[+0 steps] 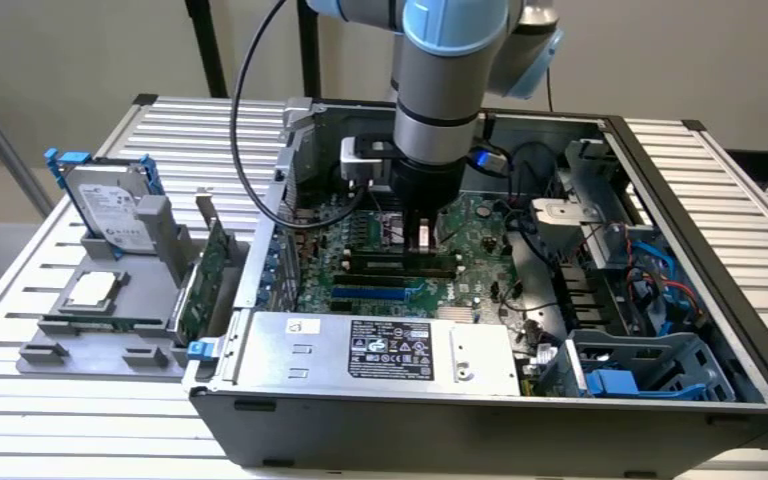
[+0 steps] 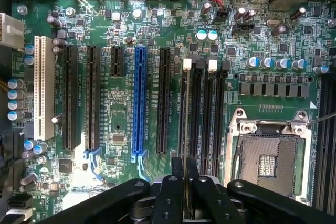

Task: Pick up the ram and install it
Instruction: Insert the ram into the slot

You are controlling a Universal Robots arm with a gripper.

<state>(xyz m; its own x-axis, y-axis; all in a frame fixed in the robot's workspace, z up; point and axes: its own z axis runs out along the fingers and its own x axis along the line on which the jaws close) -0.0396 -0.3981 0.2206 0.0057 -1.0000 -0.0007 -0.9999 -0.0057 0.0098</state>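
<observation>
Pincer [image 2: 185, 192] clamps ram [image 2: 185, 129] edge-on over mobo DIMM slot [image 2: 189, 111]; we judge: keep it vertical, press evenly.

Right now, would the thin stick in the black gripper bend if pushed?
Probably not: the thin circuit-board stick runs straight from the black gripper, so likely stiff. Edge-on it looks very thin, so probably light.
</observation>
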